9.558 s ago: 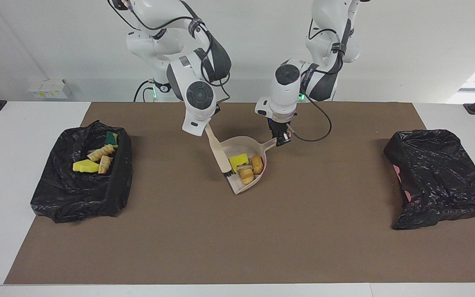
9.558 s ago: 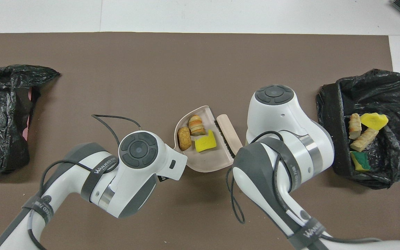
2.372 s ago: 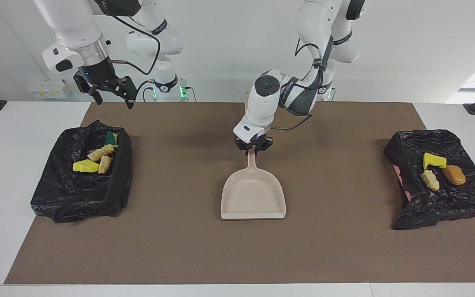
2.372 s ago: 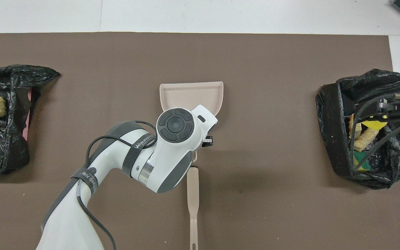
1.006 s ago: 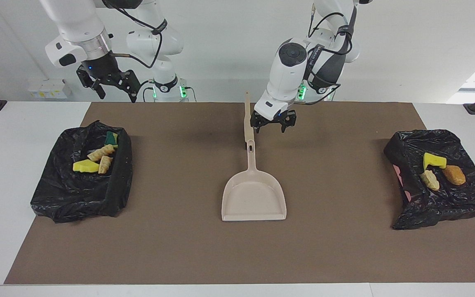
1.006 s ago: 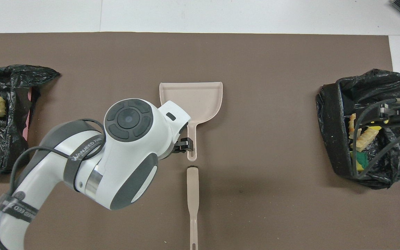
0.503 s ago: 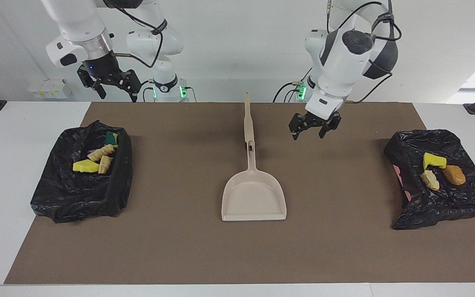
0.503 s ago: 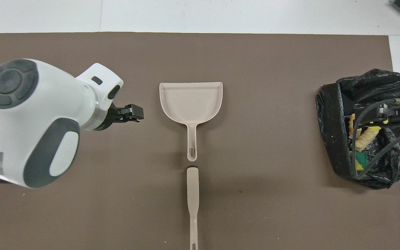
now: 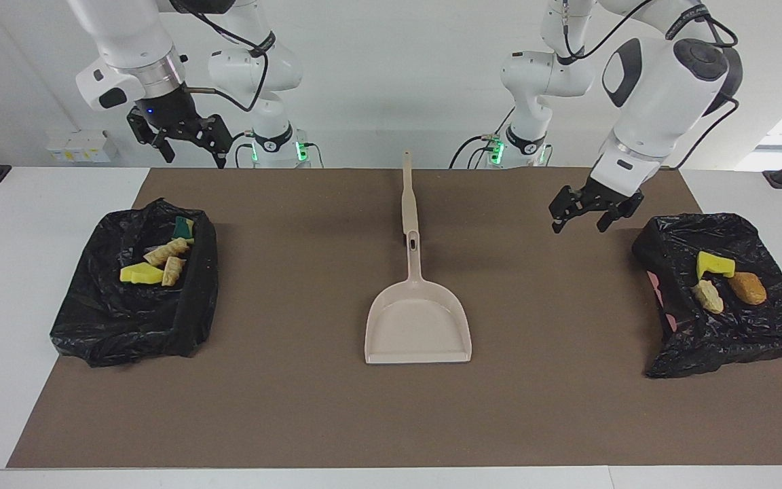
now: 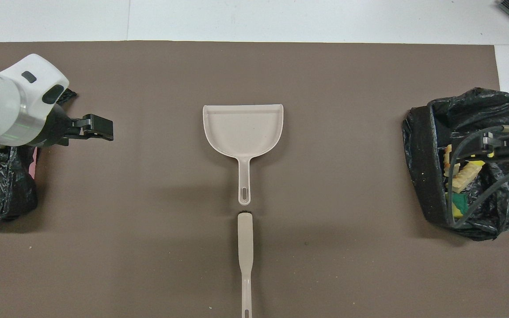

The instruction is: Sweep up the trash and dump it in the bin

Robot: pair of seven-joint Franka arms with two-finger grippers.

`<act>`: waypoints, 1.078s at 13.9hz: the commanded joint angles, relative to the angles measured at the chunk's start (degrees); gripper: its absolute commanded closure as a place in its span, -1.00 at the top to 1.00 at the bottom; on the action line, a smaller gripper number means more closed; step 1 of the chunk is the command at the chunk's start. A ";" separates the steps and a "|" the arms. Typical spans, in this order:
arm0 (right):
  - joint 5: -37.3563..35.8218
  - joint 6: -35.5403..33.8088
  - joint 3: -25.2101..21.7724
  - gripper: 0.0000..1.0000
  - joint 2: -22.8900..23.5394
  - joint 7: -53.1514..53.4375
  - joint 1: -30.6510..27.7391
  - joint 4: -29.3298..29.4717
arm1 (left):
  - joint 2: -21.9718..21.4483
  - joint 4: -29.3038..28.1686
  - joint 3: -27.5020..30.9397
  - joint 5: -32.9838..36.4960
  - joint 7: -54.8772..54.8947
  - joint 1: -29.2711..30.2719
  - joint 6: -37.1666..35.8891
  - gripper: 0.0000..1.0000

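Note:
The beige dustpan [image 9: 418, 326] lies empty on the brown mat, also in the overhead view [image 10: 243, 130]. The beige brush [image 9: 408, 200] lies flat just nearer to the robots, end to end with the dustpan's handle [image 10: 245, 247]. My left gripper [image 9: 578, 227] is open and empty, in the air beside the black bin [image 9: 723, 339] at the left arm's end [image 10: 104, 130]. In that bin lie three scraps of trash [image 9: 713, 263]. My right gripper [image 9: 194, 161] is open and empty, raised near the other black bin [image 9: 126, 333], which holds several scraps [image 9: 153, 265].
The brown mat [image 9: 296, 407] covers most of the white table. In the overhead view the left arm hides most of the bin at its end [image 10: 7, 194]. The right arm's cable crosses over the other bin [image 10: 422, 176].
My left gripper let go of the dustpan's handle, rose and swung toward the bin at the left arm's end. Dustpan and brush have been laid down, the dustpan emptied, and the right gripper has risen and moved aside.

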 commanded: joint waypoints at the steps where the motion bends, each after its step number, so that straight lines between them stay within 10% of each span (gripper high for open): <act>1: 1.09 0.05 0.16 1.00 -0.66 -0.97 -0.45 -0.22 | 0.16 3.11 -0.59 0.37 5.20 3.75 -4.94 1.00; 15: 1.18 0.49 0.07 1.00 -0.57 -0.79 -0.45 -0.22 | -2.22 8.65 2.13 2.83 16.74 11.32 -12.77 1.00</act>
